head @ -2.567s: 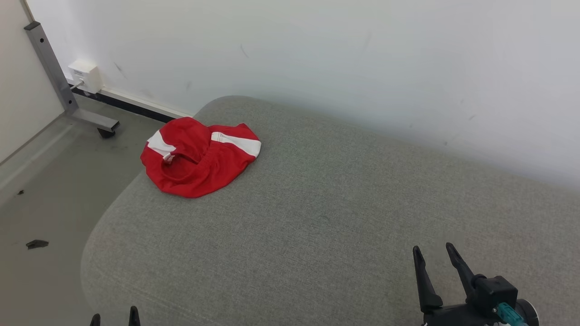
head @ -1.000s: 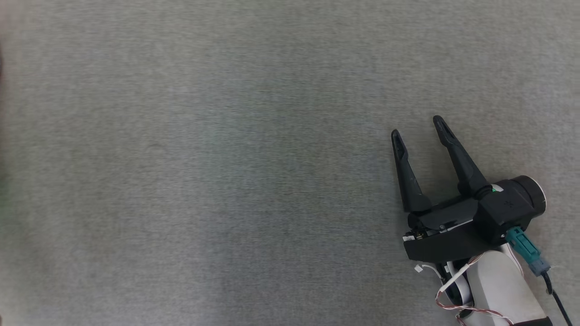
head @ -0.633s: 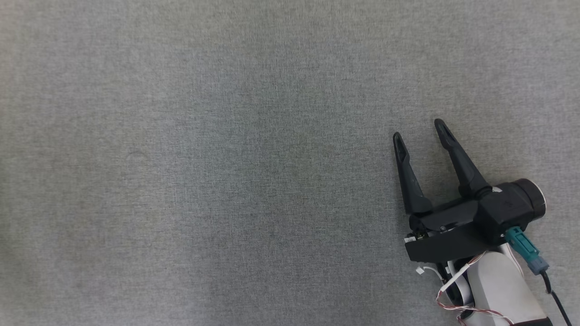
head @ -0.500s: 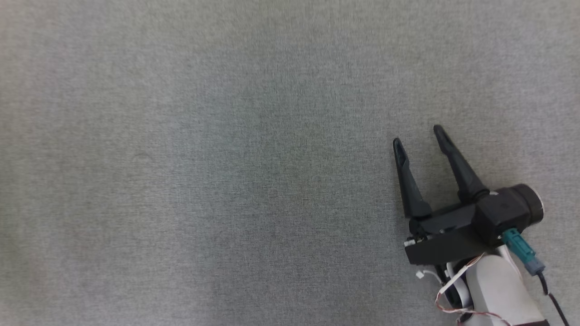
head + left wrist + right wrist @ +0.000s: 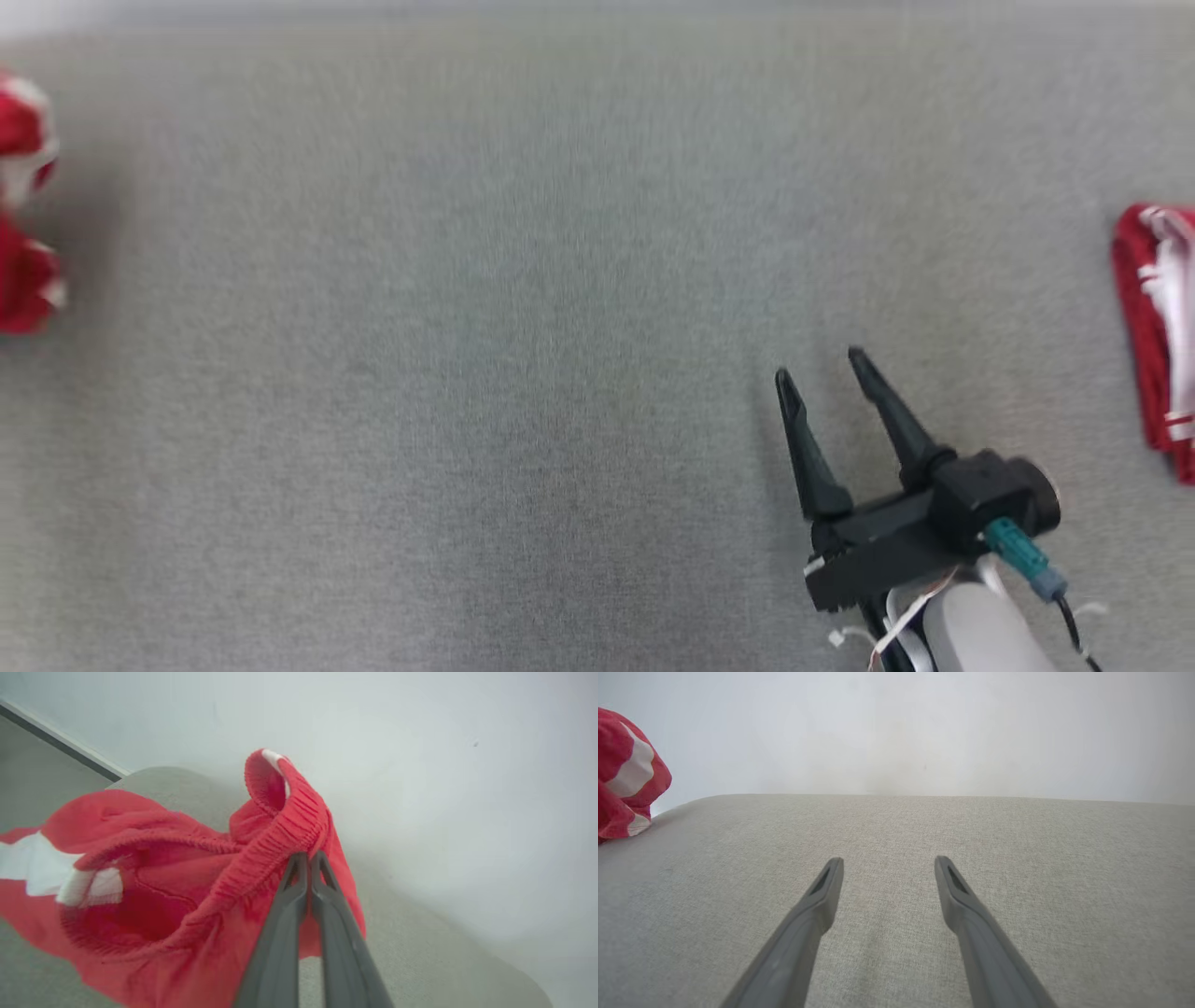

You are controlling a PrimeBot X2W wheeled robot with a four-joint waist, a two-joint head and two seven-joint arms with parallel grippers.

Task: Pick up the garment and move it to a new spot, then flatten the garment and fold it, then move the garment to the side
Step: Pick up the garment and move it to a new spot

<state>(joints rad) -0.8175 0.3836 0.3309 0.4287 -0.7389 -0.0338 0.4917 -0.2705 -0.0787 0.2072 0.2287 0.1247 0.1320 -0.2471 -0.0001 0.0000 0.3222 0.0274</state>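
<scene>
On a grey upholstered surface (image 5: 467,373) against a white wall (image 5: 924,728), the left gripper (image 5: 309,856) pinched the red garment (image 5: 140,882) by its waistband near the surface's left end; the right gripper (image 5: 819,364) hovered, jaws wide. Moving, flattening and folding apparently lay ahead.

I am in a plain, bare room: a big soft grey cushion (image 5: 1017,858) under me, a white wall (image 5: 896,728) at 12 o'clock.

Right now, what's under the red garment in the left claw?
Grey cushion shows below the red garment, which the left claw grips at its elastic edge. The patch directly beneath the cloth is covered.
</scene>
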